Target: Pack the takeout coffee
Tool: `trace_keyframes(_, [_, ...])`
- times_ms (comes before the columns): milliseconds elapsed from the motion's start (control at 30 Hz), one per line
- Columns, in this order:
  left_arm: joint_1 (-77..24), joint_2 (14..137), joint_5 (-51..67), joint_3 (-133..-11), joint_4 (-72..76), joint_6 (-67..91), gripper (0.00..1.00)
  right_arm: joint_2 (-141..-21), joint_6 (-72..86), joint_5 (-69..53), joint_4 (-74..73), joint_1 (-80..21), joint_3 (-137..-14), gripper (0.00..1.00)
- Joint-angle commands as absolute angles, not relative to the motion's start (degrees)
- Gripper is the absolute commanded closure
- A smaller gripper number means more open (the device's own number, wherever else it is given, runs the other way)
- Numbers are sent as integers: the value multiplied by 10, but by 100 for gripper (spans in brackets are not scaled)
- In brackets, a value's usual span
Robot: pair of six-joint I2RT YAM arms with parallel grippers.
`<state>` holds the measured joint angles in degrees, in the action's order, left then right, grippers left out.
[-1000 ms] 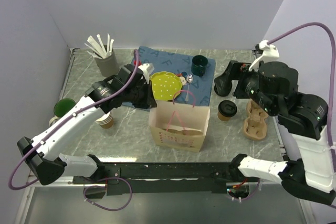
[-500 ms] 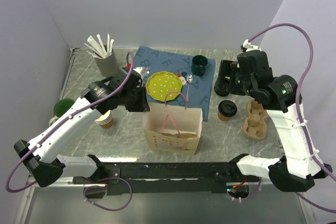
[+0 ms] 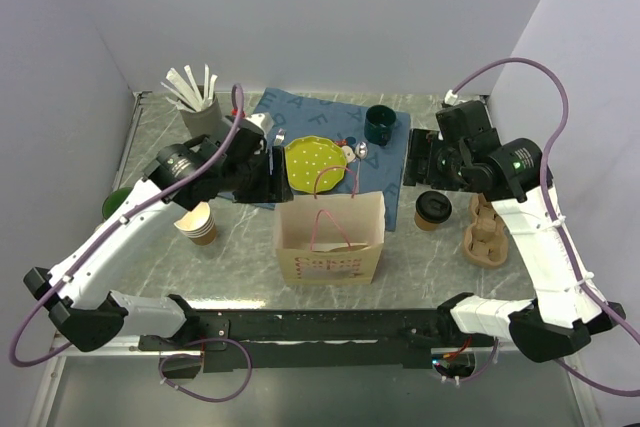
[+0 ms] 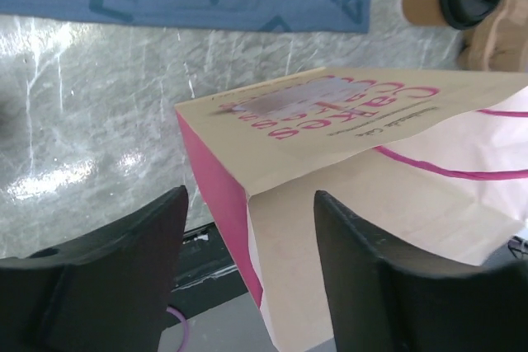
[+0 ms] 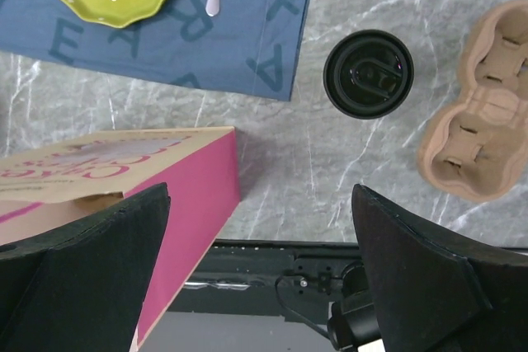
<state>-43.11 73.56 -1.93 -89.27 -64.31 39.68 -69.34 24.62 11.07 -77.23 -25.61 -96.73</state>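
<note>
left tool [image 4: 247, 204] is parted, straddling the paper bag's [image 3: 328, 237] left rim without clamping it; that arm reaches in low from the left. takeout coffee [image 3: 433, 209] stands upright, axis vertical, on the tabletop [image 3: 240, 247] right of the bag, just beside the cup carrier [image 3: 486, 230]. right tool [image 5: 260, 191] is wide, empty, pointing down, just behind the cup. right arm's nearer, so i'd use it.

Light: bright and even, you get soft shadows.
Glare: white patch on your marble table [image 4: 49, 175].
Blur: bag [image 4: 330, 146] print smeared.
</note>
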Motion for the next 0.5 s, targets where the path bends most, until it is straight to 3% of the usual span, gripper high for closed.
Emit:
trace_keyframes(0, [-433, 729, -33, -936, -650, 393, 30, -691, 255, 114, -787, -244, -966, 3])
trace_keyframes(200, [-430, 729, -44, -958, -662, 393, 25, -675, 256, 113, -767, -220, -935, 11])
trace_keyframes(467, [-427, 711, -57, -940, -677, 384, 25, -673, 248, 15, -754, -217, -943, 15])
